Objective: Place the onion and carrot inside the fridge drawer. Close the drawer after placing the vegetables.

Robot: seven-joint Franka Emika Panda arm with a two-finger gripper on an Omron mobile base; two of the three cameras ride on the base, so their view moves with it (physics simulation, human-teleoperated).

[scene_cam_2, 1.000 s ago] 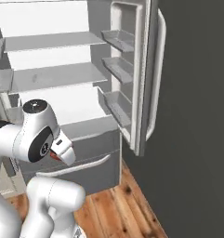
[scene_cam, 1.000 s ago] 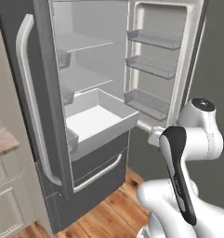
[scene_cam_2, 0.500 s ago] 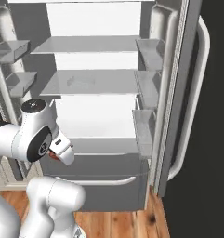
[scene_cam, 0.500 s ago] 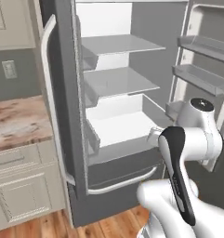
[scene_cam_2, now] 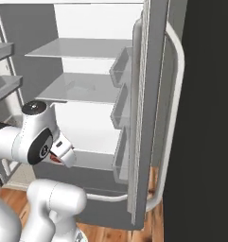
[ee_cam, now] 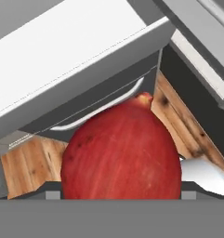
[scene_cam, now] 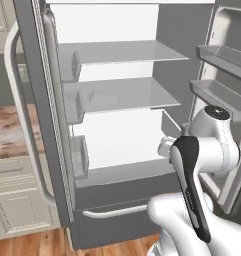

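Base has driven round over the last second: the whole picture in both base views shifts, from an oblique look at the open fridge to a nearly square-on one. That is camera travel, not movement of the fridge. The robot now stands facing the open compartment, which sets up the drop-off.

Onion (ee_cam: 121,148): red, round, right at the tool in the hand view, taking up most of the lower frame. Fingertips themselves show on either side of it. Jaws stand wide, and the spacing has held steady over the last second, so I judge the tool clamped on the onion, carried along during the drive. Carrot: not identified.

Fridge drawer (ee_cam: 71,65): pale white bin, pulled out, ahead of and above the onion in the hand view; its open top looks bare where visible. In the left base view the same drawer (scene_cam: 123,145) sits below the lower glass shelf (scene_cam: 117,95), beyond the arm. Grey lower drawer front with bar handle (ee_cam: 102,111) lies just under the bin's front edge.

Arm pose: folded close to the body, elbow high, hand (scene_cam_2: 62,152) tucked low and pointing forward and down toward the drawer front, a red patch showing under it. Tool is short of the bin, not yet over it.

Judgement: onion placement pending; next needs a reach forward and up over the drawer rim.
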